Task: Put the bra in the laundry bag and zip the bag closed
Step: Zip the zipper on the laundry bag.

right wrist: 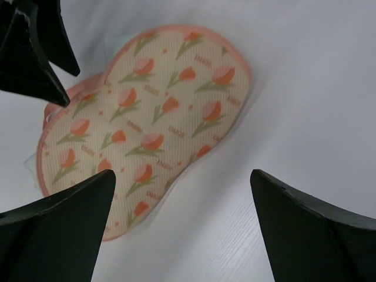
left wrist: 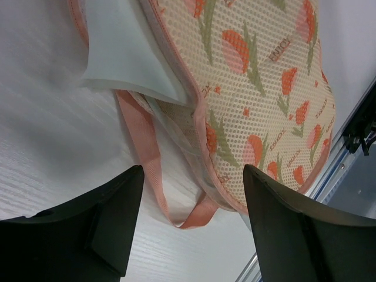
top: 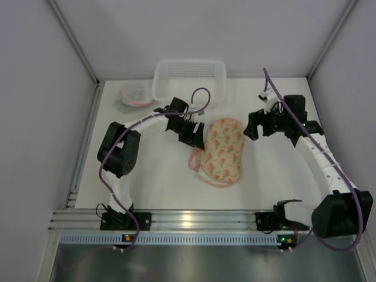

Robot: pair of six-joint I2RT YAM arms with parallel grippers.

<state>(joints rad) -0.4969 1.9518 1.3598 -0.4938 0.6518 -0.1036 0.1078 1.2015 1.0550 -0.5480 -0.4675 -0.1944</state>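
The laundry bag (top: 222,151), peach mesh with orange tulips, lies flat mid-table. It also shows in the left wrist view (left wrist: 264,88) and the right wrist view (right wrist: 141,129). A pink bra strap (top: 192,158) loops out at the bag's left edge. The left wrist view shows the strap (left wrist: 141,141) and a pale white piece (left wrist: 126,53) sticking out beside the bag. My left gripper (top: 194,134) is open and empty just above the bag's upper left edge (left wrist: 194,223). My right gripper (top: 251,130) is open and empty, to the right of the bag over bare table (right wrist: 182,229).
A white slotted basket (top: 161,88) stands at the back. A small round grey item with a pink rim (top: 134,97) lies to its left. A metal rail (top: 194,220) runs along the near edge. Walls close in both sides.
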